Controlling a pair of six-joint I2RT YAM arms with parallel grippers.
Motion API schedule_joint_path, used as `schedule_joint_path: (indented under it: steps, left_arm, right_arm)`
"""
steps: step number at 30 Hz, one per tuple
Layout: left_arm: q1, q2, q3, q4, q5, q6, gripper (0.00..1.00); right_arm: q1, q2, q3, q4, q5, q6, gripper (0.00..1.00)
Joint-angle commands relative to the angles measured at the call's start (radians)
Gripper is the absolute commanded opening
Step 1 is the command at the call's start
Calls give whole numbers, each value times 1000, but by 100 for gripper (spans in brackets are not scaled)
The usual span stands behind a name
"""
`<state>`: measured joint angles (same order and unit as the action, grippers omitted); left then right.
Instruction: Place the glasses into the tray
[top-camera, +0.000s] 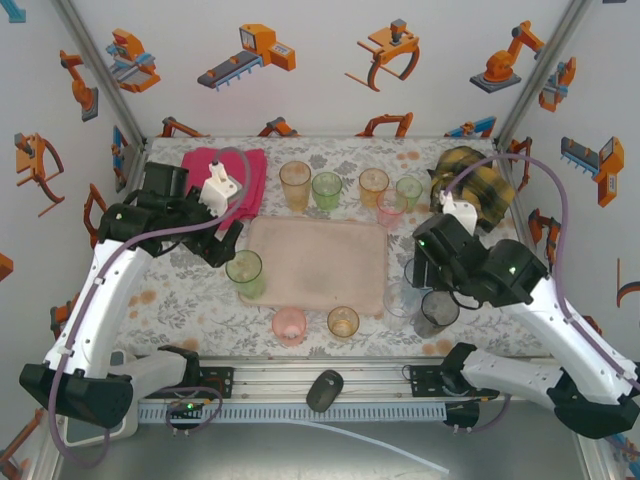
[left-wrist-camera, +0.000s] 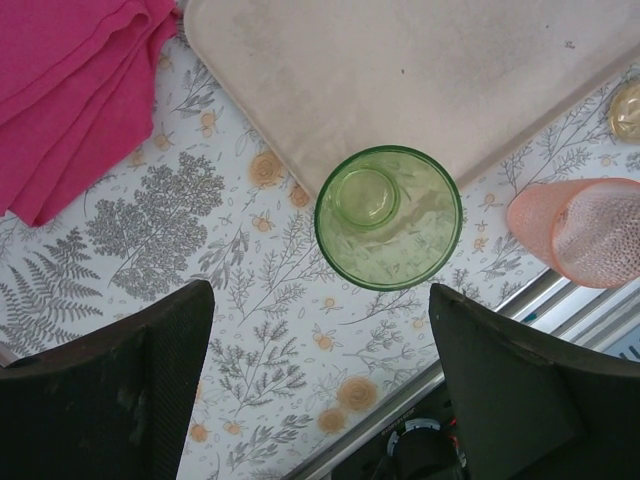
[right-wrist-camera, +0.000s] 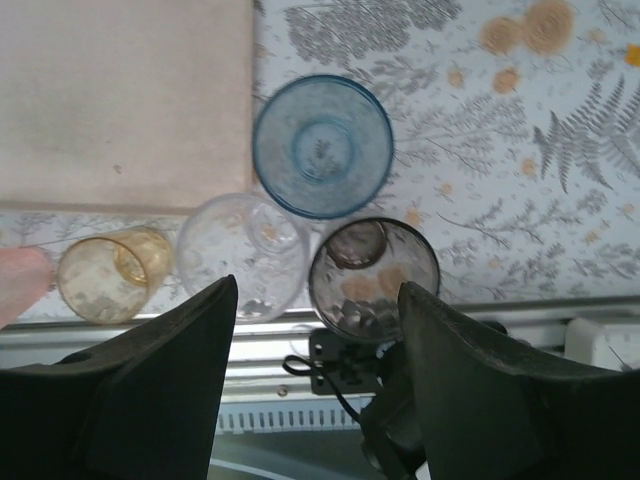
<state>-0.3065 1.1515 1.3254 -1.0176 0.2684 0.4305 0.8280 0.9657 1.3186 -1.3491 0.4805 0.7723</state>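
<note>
The pale pink tray (top-camera: 315, 262) lies mid-table with nothing on it. Behind it stand orange (top-camera: 295, 185), green (top-camera: 326, 190), orange (top-camera: 373, 186), pink (top-camera: 390, 210) and green (top-camera: 409, 192) glasses. A green glass (top-camera: 245, 273) stands at the tray's left edge. My left gripper (top-camera: 222, 245) hovers open beside it; in the left wrist view the green glass (left-wrist-camera: 388, 217) sits ahead of the open left gripper (left-wrist-camera: 320, 390). My right gripper (right-wrist-camera: 315, 370) is open above a smoky grey glass (right-wrist-camera: 373, 278), a clear one (right-wrist-camera: 243, 256) and a blue one (right-wrist-camera: 322, 146).
A pink glass (top-camera: 289, 325) and an orange glass (top-camera: 343, 322) stand at the tray's front edge. A folded magenta cloth (top-camera: 225, 175) lies back left. A yellow-and-black striped object (top-camera: 475, 185) sits back right. A dark mouse-shaped object (top-camera: 324, 390) rests on the front rail.
</note>
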Motion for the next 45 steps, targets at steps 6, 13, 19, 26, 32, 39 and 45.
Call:
schedule_joint_path:
  steps: [6, 13, 19, 26, 32, 39, 45]
  left_arm:
    - [3, -11, -14, -10, 109, -33, 81]
    - [4, -13, -35, 1, 130, -26, 82]
    - [4, -45, -80, 34, 144, -20, 82]
    - [4, -47, -125, 64, 187, -29, 83]
    - [4, -46, -149, 88, 199, -44, 83]
    - [4, -59, -119, 71, 187, -26, 83]
    - [3, -78, -63, 53, 208, -33, 83]
  right_arm:
    - [0, -119, -66, -217, 88, 184, 59]
    - [0, -176, -198, -210, 61, 296, 59]
    - [-1, -260, -282, -190, 51, 368, 55]
    - [-3, -264, -338, -179, 51, 400, 55]
    - [-13, -267, -370, -162, 61, 410, 54]
    - [-50, -261, -409, -116, 45, 393, 50]
    - [-131, -251, -441, -49, -12, 322, 45]
